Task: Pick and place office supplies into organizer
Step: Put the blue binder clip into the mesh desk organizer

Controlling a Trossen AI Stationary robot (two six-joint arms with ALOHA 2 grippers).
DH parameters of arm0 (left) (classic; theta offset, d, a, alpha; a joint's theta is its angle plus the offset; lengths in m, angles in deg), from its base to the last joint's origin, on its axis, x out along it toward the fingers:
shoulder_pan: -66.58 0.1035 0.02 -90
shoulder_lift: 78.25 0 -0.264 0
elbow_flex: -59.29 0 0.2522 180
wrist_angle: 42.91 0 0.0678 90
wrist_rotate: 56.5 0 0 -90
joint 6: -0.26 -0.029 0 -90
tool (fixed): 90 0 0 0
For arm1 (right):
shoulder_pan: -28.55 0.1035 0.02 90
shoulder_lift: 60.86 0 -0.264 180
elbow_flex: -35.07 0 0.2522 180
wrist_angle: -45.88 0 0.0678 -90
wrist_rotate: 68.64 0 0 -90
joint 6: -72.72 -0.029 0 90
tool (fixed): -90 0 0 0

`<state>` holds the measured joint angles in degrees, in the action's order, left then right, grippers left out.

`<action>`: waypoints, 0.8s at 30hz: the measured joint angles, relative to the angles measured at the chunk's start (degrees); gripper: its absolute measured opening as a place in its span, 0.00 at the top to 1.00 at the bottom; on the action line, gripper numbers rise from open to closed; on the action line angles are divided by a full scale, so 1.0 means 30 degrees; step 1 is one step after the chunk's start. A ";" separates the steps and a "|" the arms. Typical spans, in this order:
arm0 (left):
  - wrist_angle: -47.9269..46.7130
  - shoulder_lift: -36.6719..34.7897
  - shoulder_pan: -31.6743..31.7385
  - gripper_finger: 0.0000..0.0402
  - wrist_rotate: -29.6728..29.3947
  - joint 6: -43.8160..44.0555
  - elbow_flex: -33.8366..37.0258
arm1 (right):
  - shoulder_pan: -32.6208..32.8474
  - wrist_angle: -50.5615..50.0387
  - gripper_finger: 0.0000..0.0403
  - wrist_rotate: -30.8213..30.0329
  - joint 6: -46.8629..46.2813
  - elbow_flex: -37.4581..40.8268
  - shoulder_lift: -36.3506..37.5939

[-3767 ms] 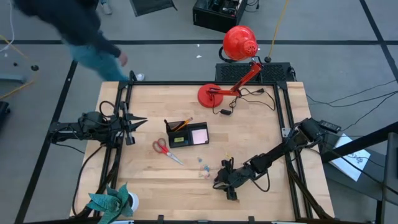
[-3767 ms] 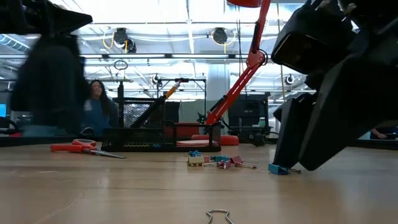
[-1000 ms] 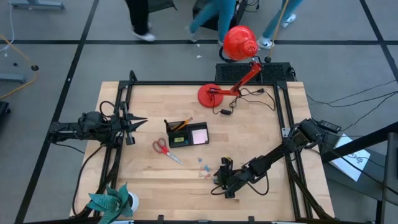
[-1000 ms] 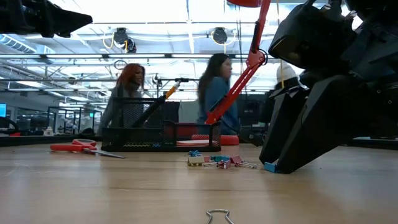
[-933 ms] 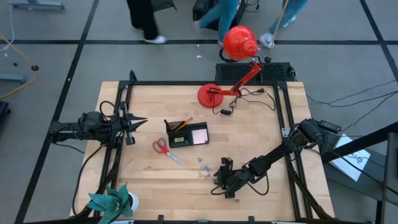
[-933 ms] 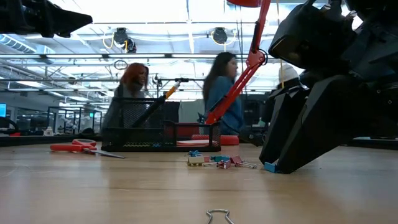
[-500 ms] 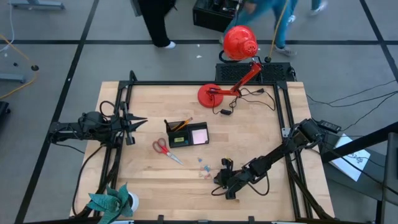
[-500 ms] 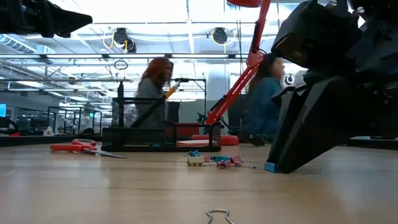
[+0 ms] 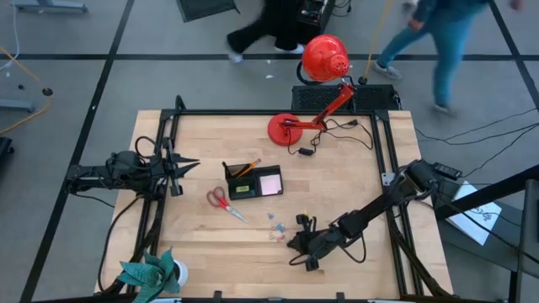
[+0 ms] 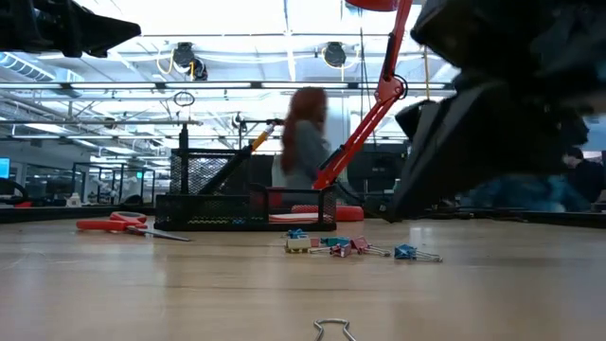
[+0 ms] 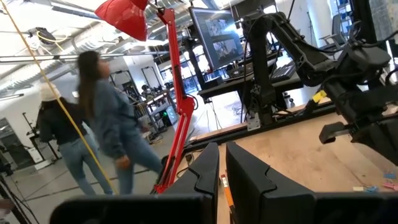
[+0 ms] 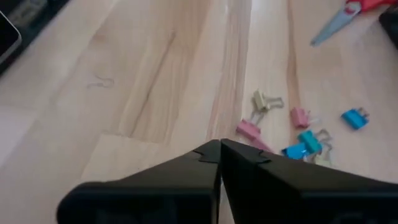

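- We find the right claw (image 12: 220, 148) closed, its fingertips meeting with nothing visible between them; we judge it holds no clip, since the blue binder clip (image 10: 405, 252) lies free on the desk (image 9: 354, 177) below it.
- The remaining binder clips (image 12: 292, 127) sit scattered just ahead of that claw, touching the desk, several against one another.
- The organizer (image 9: 251, 179) stands well beyond the clips from the right claw, with the scissors (image 9: 221, 200) lying just beside it, outside its compartments.
- We judge the clips lie loose there because none has yet been carried across.
- The left claw (image 9: 174, 167) waits at the desk's left side, nearly closed and empty, clear of the working area.
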<state>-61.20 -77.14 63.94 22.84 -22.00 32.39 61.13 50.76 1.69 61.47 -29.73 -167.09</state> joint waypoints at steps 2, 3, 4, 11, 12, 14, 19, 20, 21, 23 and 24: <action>0.0005 0.0005 0.0000 0.91 0.0000 -0.0007 0.0000 | 0.0007 -0.0077 0.99 -0.0011 0.0097 0.0000 0.0391; -0.0005 0.0005 -0.0003 0.91 0.0000 -0.0007 0.0000 | 0.0007 -0.0049 0.99 -0.0023 0.0107 0.0000 0.0568; 0.0000 0.0000 0.0000 0.91 0.0003 -0.0007 0.0000 | 0.0007 -0.0020 0.99 -0.0190 0.0002 -0.0007 0.0702; -0.0007 0.0005 -0.0003 0.91 0.0000 -0.0007 0.0000 | 0.0000 -0.0020 0.95 -0.1428 -0.1500 -0.0007 0.1393; -0.0004 0.0004 -0.0007 0.91 0.0000 -0.0007 0.0000 | 0.0000 -0.0021 0.94 -0.1383 -0.1530 -0.0007 0.1397; -0.0005 0.0002 -0.0007 0.91 0.0000 -0.0007 0.0000 | 0.0054 -0.0091 0.91 -0.1359 -0.1781 -0.0007 0.1408; -0.0001 0.0000 -0.0004 0.91 0.0000 -0.0010 0.0000 | 0.0408 -0.0344 0.83 -0.0980 -0.2605 -0.0007 0.1312; 0.0000 0.0002 -0.0007 0.91 0.0000 -0.0012 0.0000 | 0.0451 -0.0276 0.82 -0.0961 -0.2889 -0.0012 0.1312; -0.0004 0.0002 -0.0006 0.91 0.0004 -0.0015 0.0000 | 0.0530 -0.0222 0.82 -0.1035 -0.3213 -0.0022 0.1312; 0.0000 0.0000 -0.0006 0.91 0.0000 -0.0012 0.0000 | 0.0712 -0.0155 0.80 -0.1441 -0.3765 -0.0022 0.1312; 0.0000 0.0006 -0.0007 0.91 0.0001 -0.0007 0.0000 | 0.0798 -0.0148 0.78 -0.1467 -0.4017 -0.0022 0.1312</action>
<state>-61.20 -77.13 63.92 22.85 -22.02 32.39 63.53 50.31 -2.71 49.42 -29.80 -163.16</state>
